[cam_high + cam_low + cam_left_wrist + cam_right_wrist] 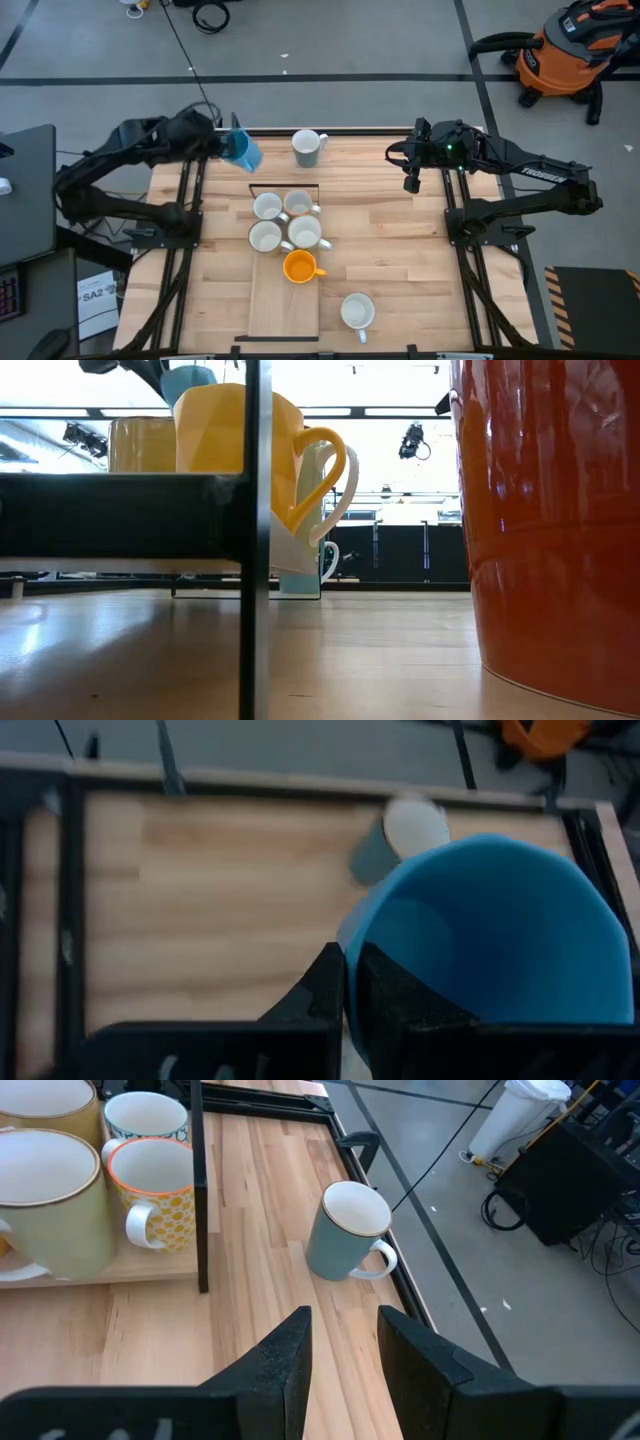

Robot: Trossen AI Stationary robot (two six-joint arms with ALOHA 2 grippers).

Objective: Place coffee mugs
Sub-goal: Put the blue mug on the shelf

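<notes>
My left gripper is above the table's far left part, shut on a bright blue mug, which fills the left wrist view. A greyish mug stands upright on the table near the far edge, also seen in the right wrist view. Several white and cream mugs and an orange one stand on a wooden tray. A red-orange mug, white inside, stands on the table by the near edge. My right gripper hangs open over the far right part, touching nothing. My left gripper pinches the blue mug's wall at the rim, one finger inside the mug and the other outside. The mug is lifted clear of the table and tilted, its open mouth facing the wrist camera.
The tray has a black frame at its far end and bare board toward the near edge. Black rails run along both table sides. In the low view the red-orange mug stands close to the camera. An orange vacuum sits on the floor.
</notes>
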